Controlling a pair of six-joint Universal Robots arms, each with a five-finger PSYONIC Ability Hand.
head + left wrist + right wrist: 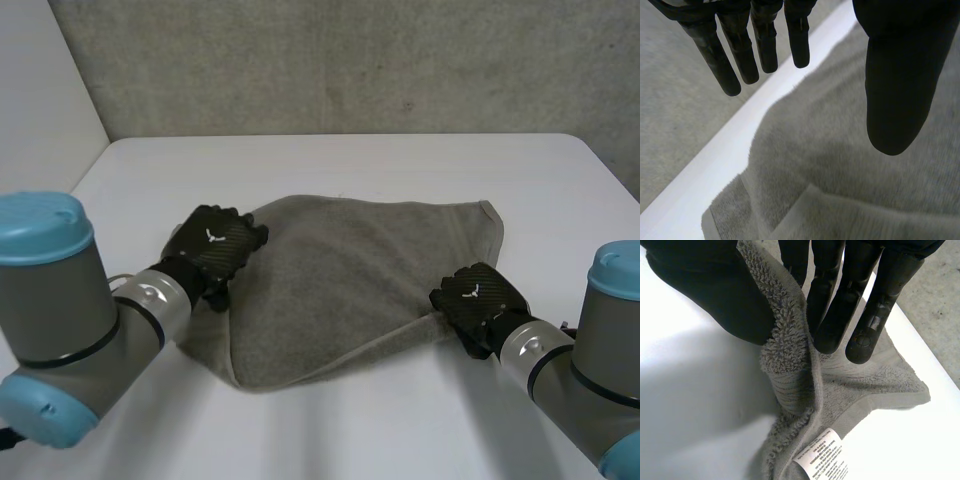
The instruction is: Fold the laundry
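While the grey towel (350, 280) lies spread on the white table (350, 160), both hands are at its edges.

Left hand (215, 245): over the towel's left edge, back of the hand up. In the left wrist view its fingers (757, 45) are straight and spread, the thumb (900, 75) is well apart from them, and nothing sits between them, so the hand is open and holds nothing. Whether it touches the cloth, I cannot tell.

Right hand (475, 295): at the near right edge of the towel. In the right wrist view a bunched strip of that edge is pinched between the thumb (715, 290) and the fingers (832, 305), so this hand grips the towel.

Differences between views: the head view gives the towel's whole outline, with one corner far right and one near, between the arms. The left wrist view adds a raised fold of cloth under the palm. The right wrist view adds a white printed label (822, 462) sewn at the hem, just beside the pinched strip.
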